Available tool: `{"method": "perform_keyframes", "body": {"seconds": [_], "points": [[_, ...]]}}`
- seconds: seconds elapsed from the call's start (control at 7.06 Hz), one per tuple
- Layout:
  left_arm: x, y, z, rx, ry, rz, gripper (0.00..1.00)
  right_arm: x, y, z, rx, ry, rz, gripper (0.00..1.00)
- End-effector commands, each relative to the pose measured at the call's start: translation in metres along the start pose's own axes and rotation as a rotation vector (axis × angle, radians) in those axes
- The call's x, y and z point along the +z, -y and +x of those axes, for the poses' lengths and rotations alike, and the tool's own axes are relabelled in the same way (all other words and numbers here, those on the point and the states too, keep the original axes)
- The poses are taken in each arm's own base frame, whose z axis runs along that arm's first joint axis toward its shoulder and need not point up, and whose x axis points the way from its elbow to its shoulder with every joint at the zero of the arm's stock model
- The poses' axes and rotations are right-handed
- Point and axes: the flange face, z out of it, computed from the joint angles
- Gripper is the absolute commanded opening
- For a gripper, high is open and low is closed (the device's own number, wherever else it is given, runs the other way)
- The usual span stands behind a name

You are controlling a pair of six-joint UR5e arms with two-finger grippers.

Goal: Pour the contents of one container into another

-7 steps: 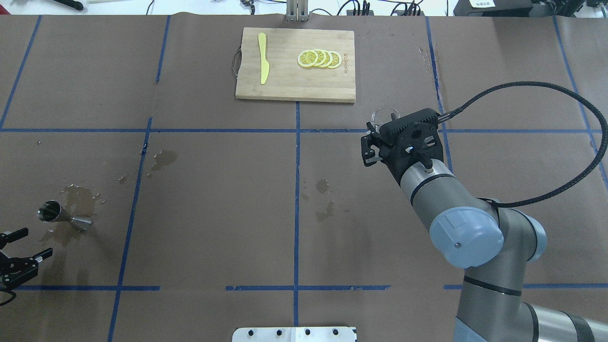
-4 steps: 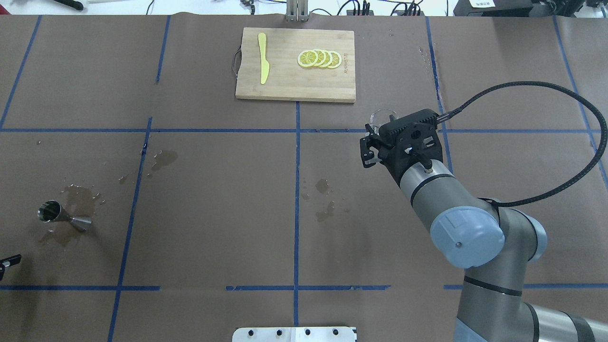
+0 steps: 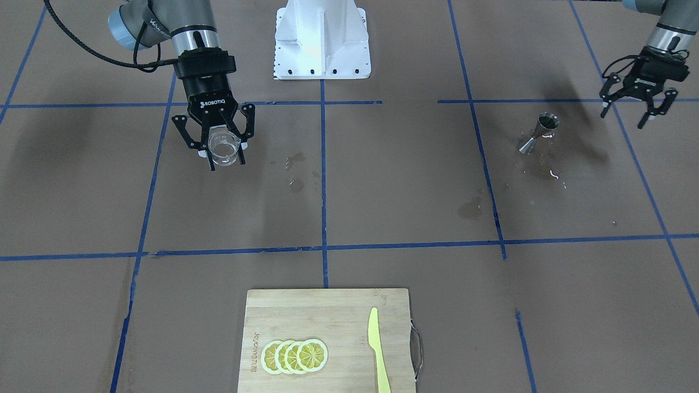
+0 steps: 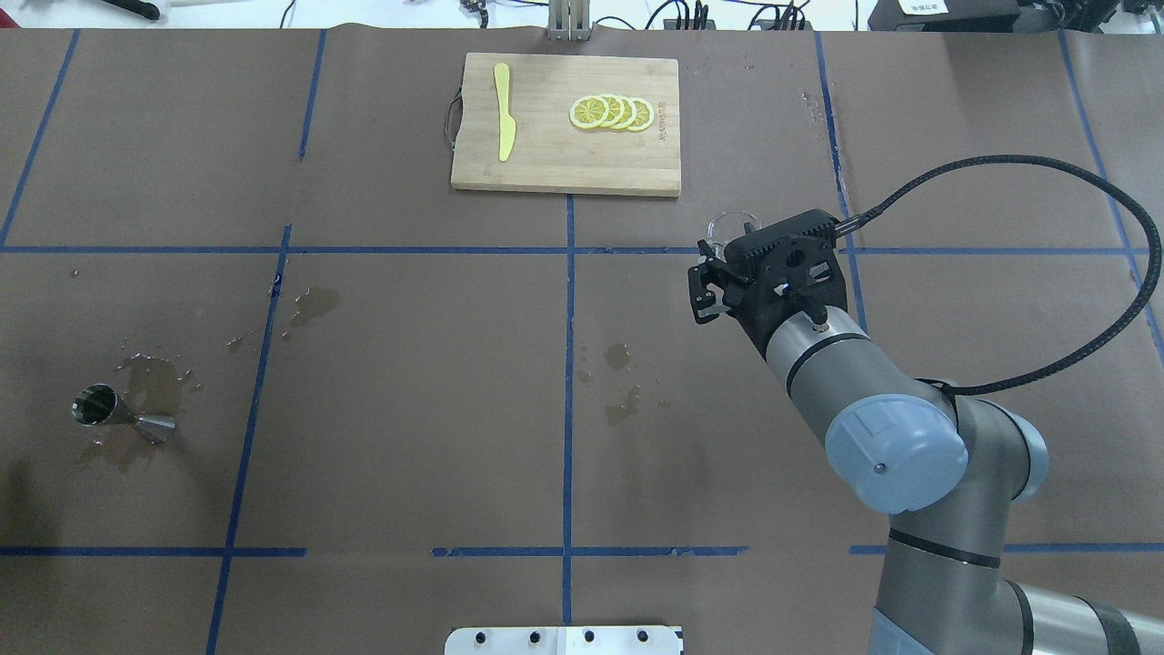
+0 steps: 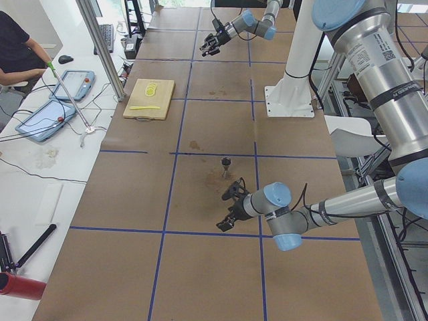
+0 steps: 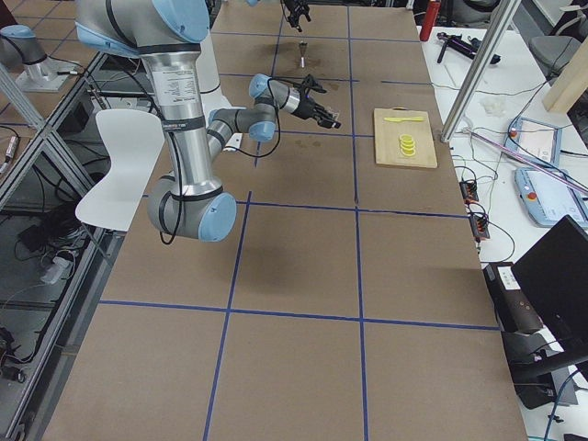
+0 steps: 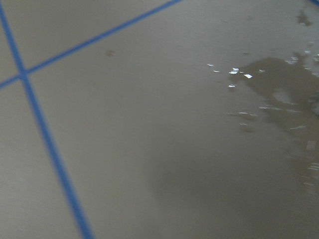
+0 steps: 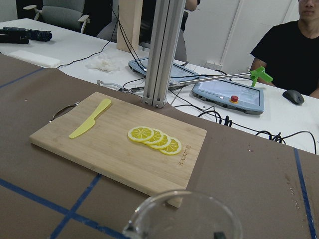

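Near the left end of the table (image 3: 382, 207), on the robot's side, the left gripper (image 3: 623, 113) hovers low, fingers spread and empty. The jigger (image 3: 539, 132) stands upright just beyond it on a wet patch (image 4: 150, 377). Farther off, right of centre, the right gripper (image 3: 226, 162) slants down. Its fingers clamp the beaker (image 3: 224, 146).

ROBOTIQ: white capitals on the black body of the right gripper (image 3: 226, 159), front-facing view.
Cutting board (image 3: 338, 316): burned-in mark along 1 short edge, beside the lemon slices (image 3: 295, 356). Too small to read.
Glass beaker (image 3: 224, 148) in that gripper: any print too faint to read.
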Motion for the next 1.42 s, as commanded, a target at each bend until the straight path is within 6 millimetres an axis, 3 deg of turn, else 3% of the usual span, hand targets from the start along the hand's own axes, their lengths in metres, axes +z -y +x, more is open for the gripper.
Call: {"method": "perform_keyframes", "body": {"seconds": [0.0,0.28,0.42,0.57,0.71,0.99,1.13,1.27], "points": [[0.028,0.093,-0.074,-0.041,0.064,-0.083,0.99,0.0,-0.001,0.0,-0.001,0.004,-0.006,0.0],[0.032,0.214,-0.135,-0.242,-0.003,-0.195,1.0,0.0,0.001,-0.001,0.005,0.02,-0.016,0.0],[0.019,0.256,-0.157,-0.358,-0.073,-0.268,1.0,0.0,0.001,0.0,0.025,0.017,-0.017,0.0],[-0.003,0.296,-0.147,-0.437,-0.157,-0.334,1.0,0.002,-0.005,0.003,0.104,0.01,-0.025,0.0],[-0.036,0.325,-0.125,-0.479,-0.197,-0.375,1.0,0.003,-0.013,0.009,0.142,-0.001,-0.036,0.0],[-0.076,0.366,-0.097,-0.533,-0.258,-0.414,1.0,0.015,-0.054,0.036,0.2,-0.029,-0.051,0.0],[-0.09,0.37,-0.086,-0.524,-0.267,-0.397,1.0,0.02,-0.084,0.062,0.219,-0.012,-0.034,0.0],[-0.089,0.364,-0.078,-0.514,-0.272,-0.405,1.0,0.014,-0.109,0.096,0.224,-0.011,-0.03,0.0]]}}
